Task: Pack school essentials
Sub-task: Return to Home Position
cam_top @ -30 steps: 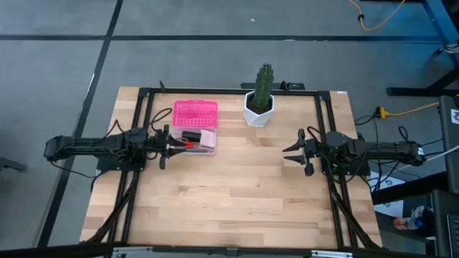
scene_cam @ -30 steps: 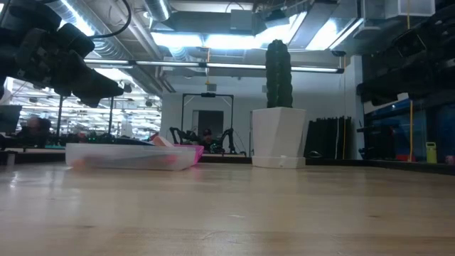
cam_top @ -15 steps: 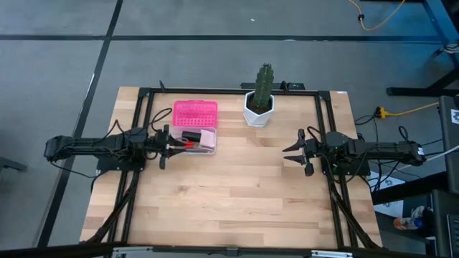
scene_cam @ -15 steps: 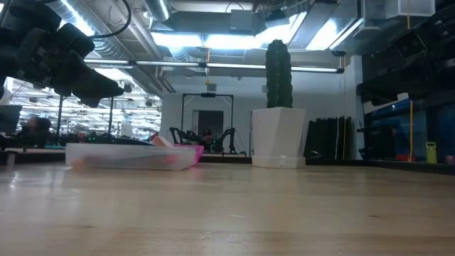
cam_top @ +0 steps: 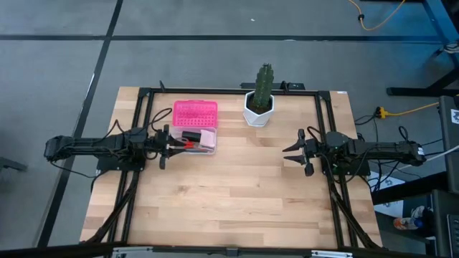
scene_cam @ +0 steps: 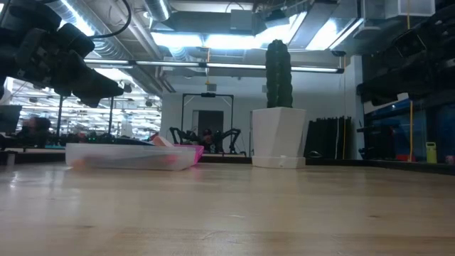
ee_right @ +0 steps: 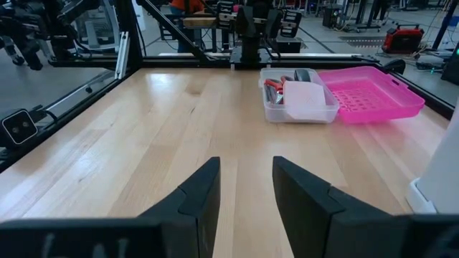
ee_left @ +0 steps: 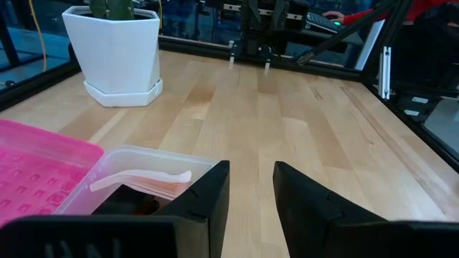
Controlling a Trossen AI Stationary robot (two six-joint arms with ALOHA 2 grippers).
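The school essentials lie in a clear box (cam_top: 193, 140) at the table's far left. A pink square pad (cam_top: 206, 139), red-handled scissors (cam_top: 188, 144) and a black block (cam_top: 190, 135) show inside it. The box's pink lid (cam_top: 195, 113) lies open on the table along its far side. My left gripper (cam_top: 166, 147) hovers level just left of the box, open and empty; its wrist view shows the box (ee_left: 136, 179) beside the left gripper (ee_left: 249, 193). My right gripper (cam_top: 295, 153) waits open at the table's right; the right gripper (ee_right: 246, 190) faces the box (ee_right: 297, 100) from afar.
A cactus in a white pot (cam_top: 259, 97) stands at the far middle of the table. A black frame (cam_top: 143, 93) runs along the table's far, left and right sides. Bare wood (cam_top: 237, 186) spans the middle and the near half.
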